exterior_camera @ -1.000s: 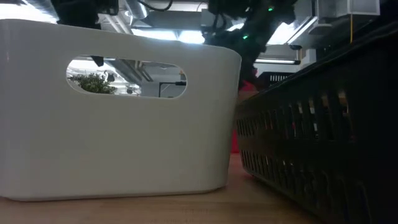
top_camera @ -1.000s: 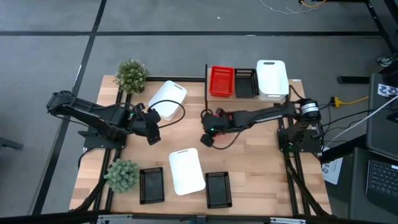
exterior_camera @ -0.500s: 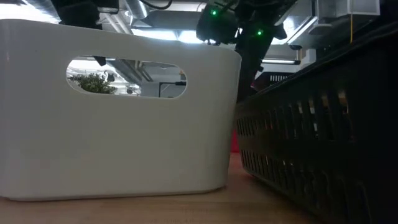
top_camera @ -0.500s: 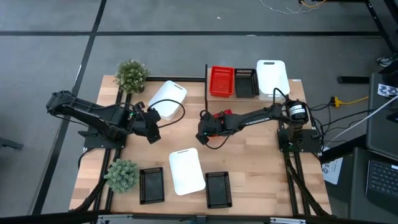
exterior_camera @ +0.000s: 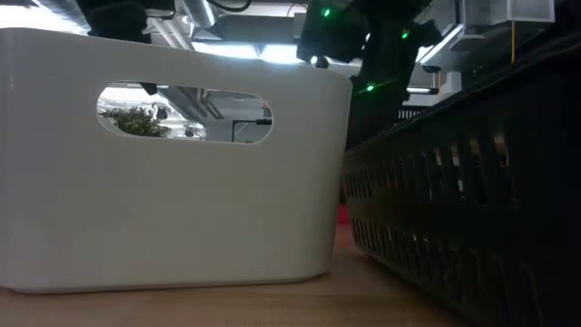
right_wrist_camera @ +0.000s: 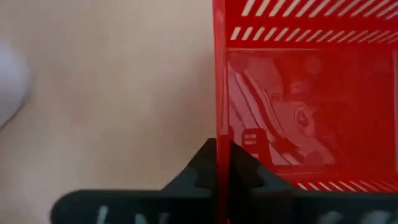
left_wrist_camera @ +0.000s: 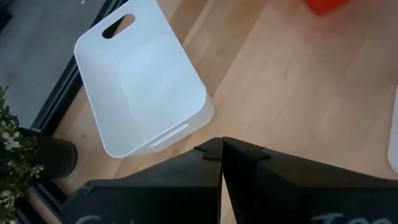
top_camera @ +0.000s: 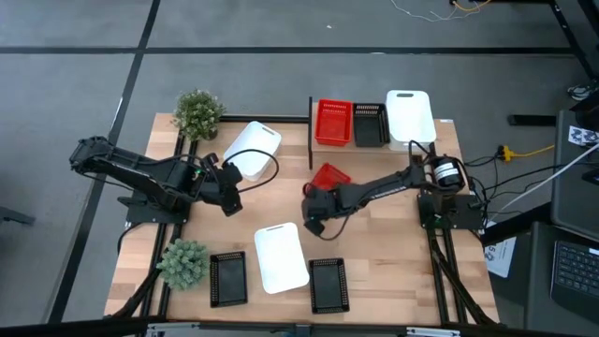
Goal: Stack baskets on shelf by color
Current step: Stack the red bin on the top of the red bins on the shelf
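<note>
Baskets sit all over the wooden table [top_camera: 374, 234] when seen from high up. On the shelf [top_camera: 440, 131] at the far edge sit a red basket [top_camera: 333, 123], a black basket [top_camera: 370, 124] and a white basket [top_camera: 410, 118] side by side. The right gripper [top_camera: 316, 195] is near the middle of the table and pinches the rim of a loose red basket [top_camera: 328, 175], which still sits flat. The left gripper [top_camera: 227, 192] waits beside another white basket [top_camera: 251, 150]. Low down at table height, a near white basket [exterior_camera: 172, 163] and a near black basket [exterior_camera: 472, 191] fill most of the view, and the dark right arm shows above them. From the left wrist, the left claw is pressed together with nothing in it, close to that white basket [left_wrist_camera: 140, 78]. From the right wrist, the two fingers squeeze the thin red wall [right_wrist_camera: 219, 93] between them. To do this step well, I think the arm should lift the basket clear of the table, keep it level, carry it over the red one on the shelf, line up the edges, and let go only when it sits inside.
</note>
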